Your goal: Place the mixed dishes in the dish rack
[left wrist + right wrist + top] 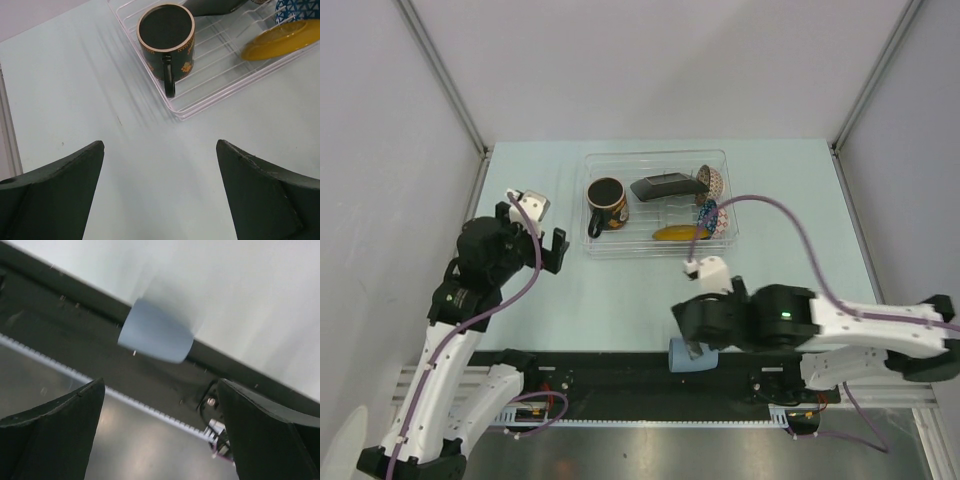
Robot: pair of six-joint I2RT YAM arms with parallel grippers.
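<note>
Top external view shows the clear dish rack (655, 155) at the far middle of the pale desk (620, 300); inside it the dark mug (607, 200) stands upright at the left end with its handle towards the near side; the black square plate (665, 186) leans along the far side; the cream-pink patterned bowl (710, 180) is tipped on edge in the far right corner, with the blue patterned bowl (710, 215) just in front of it and the yellow saucer (675, 233) lying tilted by the near wall. The small light-blue cup (688, 357) is outside the rack, well apart from it, on its side at the desk's near edge, across the black strip; the right arm partly covers it from above. Right wrist view has the right gripper (160, 382) spread wide with nothing between its fingers; the cup lies beyond the fingertips, blurred, seemingly untouched. Left wrist view shows the left gripper (160, 150) also wide open and holding nothing, over bare desk just short of the rack's near left corner, with the mug ahead of it.
</note>
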